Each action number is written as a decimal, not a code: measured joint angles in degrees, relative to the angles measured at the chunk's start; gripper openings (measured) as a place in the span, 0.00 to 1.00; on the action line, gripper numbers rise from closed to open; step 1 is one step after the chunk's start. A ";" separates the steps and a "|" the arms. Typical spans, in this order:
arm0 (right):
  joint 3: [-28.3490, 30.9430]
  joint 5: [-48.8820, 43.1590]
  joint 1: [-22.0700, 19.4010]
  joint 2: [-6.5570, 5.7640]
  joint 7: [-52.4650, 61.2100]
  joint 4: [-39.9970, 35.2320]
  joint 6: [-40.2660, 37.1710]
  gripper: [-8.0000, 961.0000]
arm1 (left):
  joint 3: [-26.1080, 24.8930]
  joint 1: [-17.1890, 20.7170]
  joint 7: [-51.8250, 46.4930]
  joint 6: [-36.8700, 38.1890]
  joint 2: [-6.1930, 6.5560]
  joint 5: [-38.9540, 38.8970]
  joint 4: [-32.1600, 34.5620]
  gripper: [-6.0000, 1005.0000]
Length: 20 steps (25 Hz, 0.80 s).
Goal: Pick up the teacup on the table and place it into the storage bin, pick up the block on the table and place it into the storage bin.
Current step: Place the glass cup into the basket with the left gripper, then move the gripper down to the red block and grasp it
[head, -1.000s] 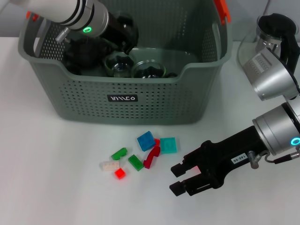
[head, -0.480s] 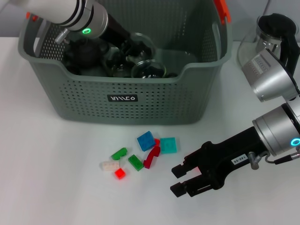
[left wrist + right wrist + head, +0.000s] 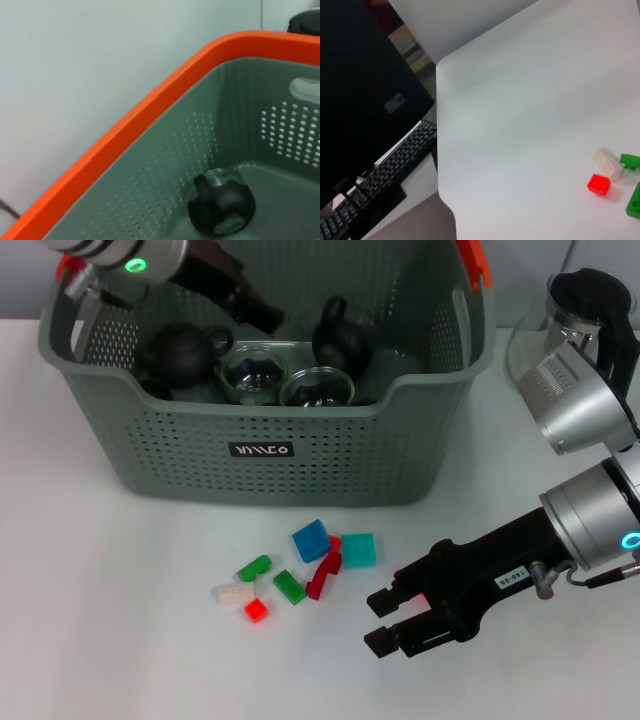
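The grey-green storage bin (image 3: 400,455) stands at the back of the white table. A dark teacup (image 3: 340,337) lies inside it near the back wall, and the left wrist view shows this teacup (image 3: 220,207) on the bin floor below the orange rim. My left gripper (image 3: 262,315) hangs over the bin's back left, apart from the cup. In front of the bin lie several small blocks, among them a blue block (image 3: 311,539), a teal block (image 3: 359,550) and a red block (image 3: 256,610). My right gripper (image 3: 383,621) is open and empty, low over the table right of the blocks.
Also in the bin are a dark teapot (image 3: 180,350) and two glass cups (image 3: 250,375). A glass kettle (image 3: 590,300) with a black lid stands at the back right. The right wrist view shows the table's edge, a monitor and a keyboard (image 3: 375,180) beyond it.
My left gripper has drawn back up and to the left, leaving the dark teacup lying in the bin. The right arm has barely moved.
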 joint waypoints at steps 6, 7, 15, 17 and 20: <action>0.24 0.01 0.07 -0.16 0.00 -0.06 0.00 0.58 | -4.85 2.89 0.91 7.94 -0.37 -4.31 8.24 0.82; 0.25 0.01 0.07 -0.20 0.00 -0.07 0.00 0.58 | -6.88 3.51 2.06 11.22 -0.36 -7.66 9.87 0.82; 0.35 0.01 0.06 -0.39 0.00 -0.15 0.00 0.58 | -15.69 8.62 14.01 33.22 0.15 -32.84 14.44 0.83; 0.36 0.00 0.06 -0.44 0.00 -0.31 -0.05 0.58 | -17.02 10.20 16.91 37.86 0.20 -37.55 14.46 0.83; 0.36 0.00 0.06 -0.55 0.03 -0.50 -0.05 0.58 | -18.64 12.56 22.19 43.16 -0.14 -42.04 14.05 0.83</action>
